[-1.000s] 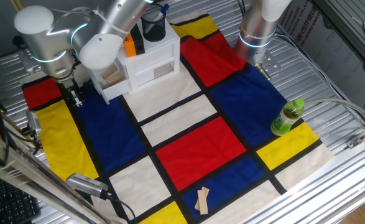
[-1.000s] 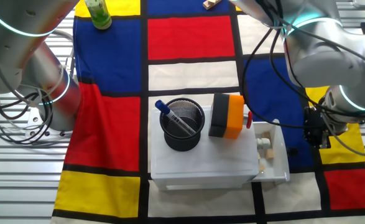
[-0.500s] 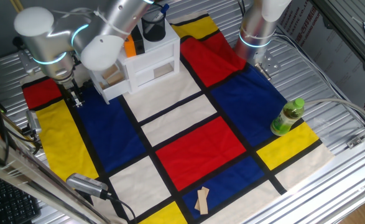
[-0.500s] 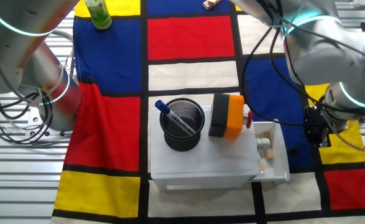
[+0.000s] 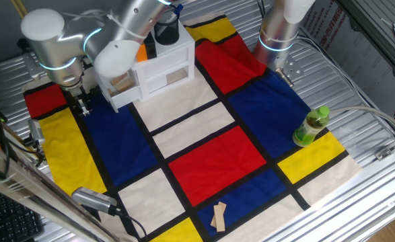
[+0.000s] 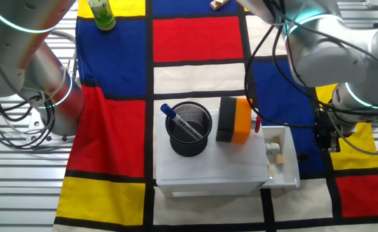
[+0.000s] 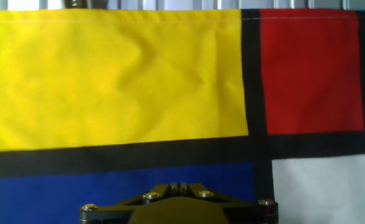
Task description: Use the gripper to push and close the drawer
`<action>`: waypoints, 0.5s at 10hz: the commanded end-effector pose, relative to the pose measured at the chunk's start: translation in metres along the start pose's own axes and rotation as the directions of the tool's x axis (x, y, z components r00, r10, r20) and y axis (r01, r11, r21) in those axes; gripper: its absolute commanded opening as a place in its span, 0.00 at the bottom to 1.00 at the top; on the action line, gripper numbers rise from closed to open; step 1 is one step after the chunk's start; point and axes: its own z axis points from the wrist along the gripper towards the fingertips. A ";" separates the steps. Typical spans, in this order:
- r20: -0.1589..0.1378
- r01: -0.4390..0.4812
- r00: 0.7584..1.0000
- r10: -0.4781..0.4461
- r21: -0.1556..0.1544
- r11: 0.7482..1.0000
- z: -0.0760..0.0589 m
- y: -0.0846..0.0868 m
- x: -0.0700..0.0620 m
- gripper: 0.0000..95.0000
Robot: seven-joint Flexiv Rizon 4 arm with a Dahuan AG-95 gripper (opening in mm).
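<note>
**Gripper hangs beside open drawer on colour-block cloth**

Gripper point(image 5: 83, 107) of a silver-and-white arm with a glowing cyan ring points down over the cloth point(image 5: 210, 158), a patchwork of red, yellow, blue and white panels edged in black, at a spot where a yellow panel meets a blue one. In the other fixed view the gripper point(image 6: 324, 138) sits off the open end of the drawer point(image 6: 280, 161), near it but apart, with a strip of blue cloth showing between them. Its 2 black fingers appear drawn together in both fixed views, with nothing between them; the hand view shows the closed fingers at its bottom edge, over yellow, red, blue and white panels.

The drawer point(image 5: 120, 86) stands pulled out from the side of a white mini cabinet point(image 5: 158, 67), with small tan wooden pieces point(image 6: 274, 149) lying inside. On the cabinet top rest a black mesh pen cup point(image 6: 189, 129) holding a blue-capped pen point(image 6: 176, 119), and beside it an orange-and-black object point(image 6: 235, 120) that cannot be identified.

A 2nd silver arm point(image 5: 281, 27), without a gripper in view, rises at the far corner of the cloth. A green bottle point(image 5: 311, 126) stands on a blue panel, well apart from the cabinet, and 2 tan wooden blocks point(image 5: 218, 216) lie at the cloth's near edge.
</note>
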 end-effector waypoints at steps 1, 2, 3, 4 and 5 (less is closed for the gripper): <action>-0.010 -0.043 0.999 0.043 0.011 0.999 0.000 -0.001 0.000 0.00; -0.014 -0.052 0.999 0.053 0.011 0.999 0.000 -0.001 0.000 0.00; -0.018 -0.069 0.997 0.070 0.011 0.998 0.000 -0.001 0.000 0.00; -0.020 -0.076 0.997 0.076 0.014 0.997 0.000 -0.001 0.000 0.00; -0.019 -0.076 0.997 0.076 0.013 0.997 0.000 -0.001 0.000 0.00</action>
